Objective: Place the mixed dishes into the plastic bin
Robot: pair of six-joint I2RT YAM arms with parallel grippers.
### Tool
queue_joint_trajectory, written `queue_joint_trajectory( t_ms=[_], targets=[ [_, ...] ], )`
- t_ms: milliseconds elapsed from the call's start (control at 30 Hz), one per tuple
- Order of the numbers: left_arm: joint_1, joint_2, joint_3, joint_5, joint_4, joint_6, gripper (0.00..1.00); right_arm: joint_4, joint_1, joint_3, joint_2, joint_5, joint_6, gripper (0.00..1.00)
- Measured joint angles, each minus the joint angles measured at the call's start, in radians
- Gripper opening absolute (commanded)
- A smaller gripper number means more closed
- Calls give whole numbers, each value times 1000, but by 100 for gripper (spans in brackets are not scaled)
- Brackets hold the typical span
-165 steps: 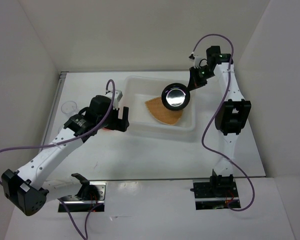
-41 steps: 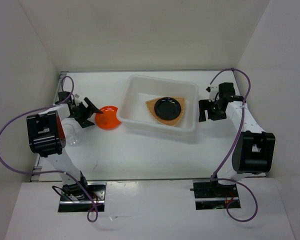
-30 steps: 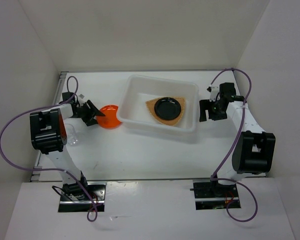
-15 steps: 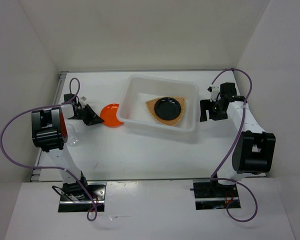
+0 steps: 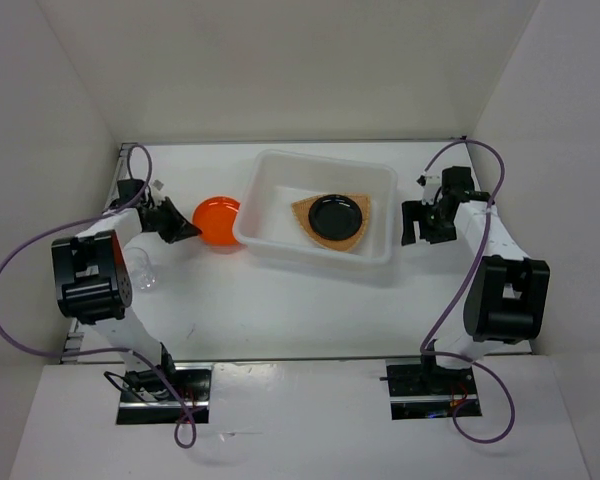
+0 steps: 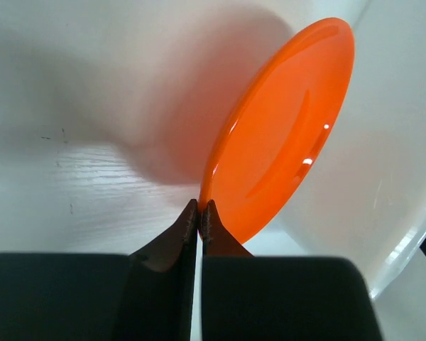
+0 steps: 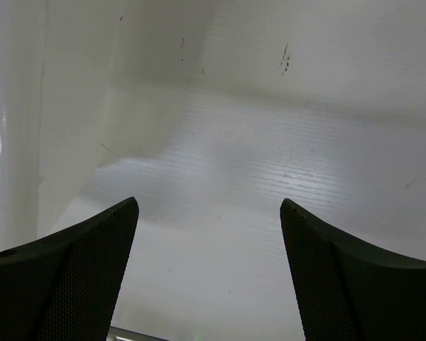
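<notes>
The small round orange plate [image 5: 217, 219] [image 6: 284, 128] is tilted up off the table just left of the plastic bin [image 5: 270, 236]. My left gripper [image 5: 183, 229] [image 6: 199, 208] is shut on its near rim. Inside the bin a small black plate [image 5: 337, 214] lies on the tan woven plate [image 5: 308, 222]. A clear cup [image 5: 144, 270] stands on the table near the left arm. To the right of the bin, my right gripper [image 5: 420, 228] [image 7: 209, 213] stands open over bare table with nothing between its fingers.
The bin's white wall [image 7: 14, 121] fills the left edge of the right wrist view. White enclosure walls [image 5: 70, 90] close in the table on the left, back and right. The arm bases [image 5: 160, 385] sit at the near edge.
My left gripper has closed on the orange plate's rim and lifted that edge, tipping the plate up and toward the bin. The right arm has set the black plate down in the bin and moved off to the right.
</notes>
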Motion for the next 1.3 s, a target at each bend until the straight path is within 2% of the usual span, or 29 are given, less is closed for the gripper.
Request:
queue_joint_trajectory(
  t_ms=[300,500,667,767,900,1067,1133,1300],
  targets=[
    [0,-276,-11,-109,2,-8,0,0,-23,0,50,2,0,86],
    [-18,-402,-12,-213,-10,-30,0,0,-33,0,52,1,0,86],
    [-85,-547,5,-336,-70,-63,0,-1,-34,0,52,1,0,86],
    [-175,-598,114,-372,-107,-91,0,-1,-34,0,52,1,0,86],
    [-315,-533,311,-340,-81,-117,0,-1,-34,0,52,1,0,86],
    [-498,-404,346,-328,-37,-137,0,-1,-34,0,52,-4,0,86],
    [-583,-305,379,-327,-58,-130,0,-1,-34,0,52,-6,0,86],
    [-762,8,605,-348,-150,-98,0,-3,-34,0,52,-10,-3,86]
  ],
)
